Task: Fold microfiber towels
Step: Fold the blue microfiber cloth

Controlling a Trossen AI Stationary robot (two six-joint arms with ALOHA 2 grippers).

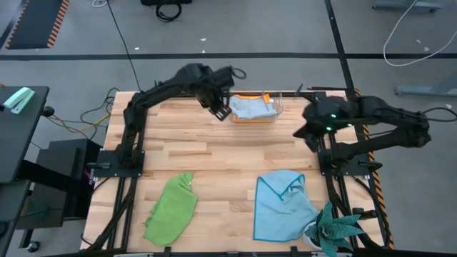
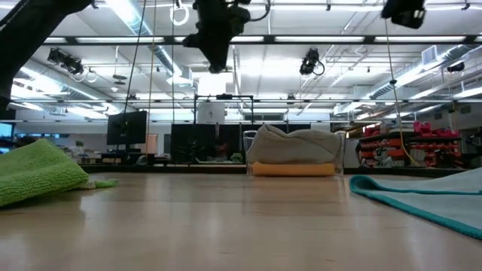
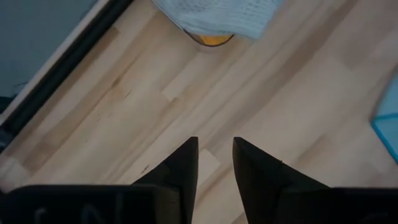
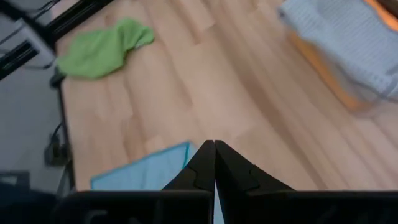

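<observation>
- Setting: pale butcher-block wooden counter [image 1: 214, 153] on a grey concrete floor; open workshop with ceiling strip lights visible beyond in the low view.
- Far edge, centre: clear plastic box [image 1: 278, 107] holding a folded grey microfiber towel [image 1: 251, 107] stacked on a folded orange-yellow microfiber towel [image 2: 294, 170].
- Near edge, left: crumpled lime green microfiber towel [image 1: 171, 208], unfolded, long axis running from near edge toward counter centre.
- Near edge, right: light blue microfiber towel [image 1: 282, 207], spread mostly flat, one corner turned over; teal spiky-leaved plant [image 1: 335, 228] touching its outer corner.
- Left claw [image 1: 220, 113] raised just beside the box, fingers slightly spread, nothing between them.
- Right claw [image 1: 312, 140] raised over the right part of the counter, fingers pressed together, empty.
- Judgement: two towels done, two outstanding. Blue towel directly toward the near edge from the right claw, nearer to that arm; green towel well apart from both, on the left arm's side.
</observation>
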